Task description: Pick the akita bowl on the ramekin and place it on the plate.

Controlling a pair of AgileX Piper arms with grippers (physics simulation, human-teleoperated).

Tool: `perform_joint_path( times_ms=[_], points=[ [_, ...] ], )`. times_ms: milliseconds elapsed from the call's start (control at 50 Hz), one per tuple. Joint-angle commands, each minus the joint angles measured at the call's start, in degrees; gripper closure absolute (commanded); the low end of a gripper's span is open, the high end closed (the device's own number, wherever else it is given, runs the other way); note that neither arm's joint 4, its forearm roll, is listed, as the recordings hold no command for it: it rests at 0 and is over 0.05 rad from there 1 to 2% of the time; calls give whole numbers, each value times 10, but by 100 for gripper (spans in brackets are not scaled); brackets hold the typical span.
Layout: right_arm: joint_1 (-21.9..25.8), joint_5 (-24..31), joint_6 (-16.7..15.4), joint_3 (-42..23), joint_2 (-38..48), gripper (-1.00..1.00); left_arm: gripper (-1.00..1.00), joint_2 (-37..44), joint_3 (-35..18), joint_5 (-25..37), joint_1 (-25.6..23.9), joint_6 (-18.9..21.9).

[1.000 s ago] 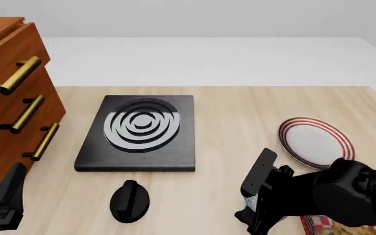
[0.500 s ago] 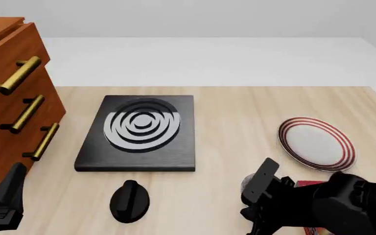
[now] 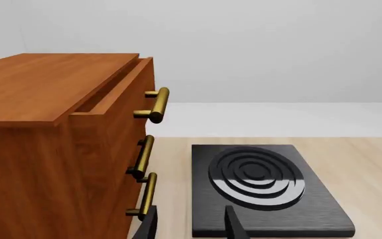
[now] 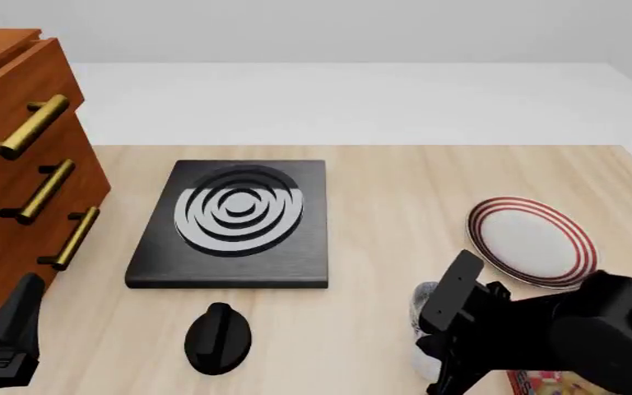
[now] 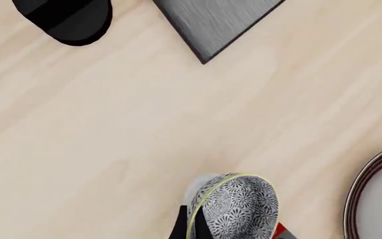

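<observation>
The akita bowl (image 5: 236, 209), speckled dark inside with a pale rim, hangs tilted just above the wooden table, and a dark finger (image 5: 183, 226) presses on its rim. In the front view only a grey edge of the bowl (image 4: 420, 298) shows beside my right gripper (image 4: 444, 329), which is shut on it. The red-ringed plate (image 4: 532, 241) lies to the right of the bowl and a little farther back, apart from it. My right arm hides part of the ramekin. At the front left corner, next to the cabinet, my left gripper (image 3: 191, 226) is open and holds nothing.
A black stove slab (image 4: 231, 222) with silver rings lies mid-table, with a black knob (image 4: 217, 336) in front of it. A wooden drawer cabinet (image 4: 20, 164) with brass handles stands along the left side. A red box (image 4: 541, 383) peeks out under my right arm.
My right gripper has risen and shifted right toward the plate, carrying the bowl with it. The left arm has not moved.
</observation>
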Motion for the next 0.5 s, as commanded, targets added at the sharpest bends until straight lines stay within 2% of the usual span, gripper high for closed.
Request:
perform_joint_path(
  times_ms=[20, 260, 500],
  points=[
    [-7, 38, -10, -14, -33, 100, -100, 0, 0, 0, 0, 0],
    [-14, 78, -21, -26, -64, 100, -100, 0, 0, 0, 0, 0],
    [-42, 116, -56, -61, -82, 100, -100, 0, 0, 0, 0, 0]
  ],
)
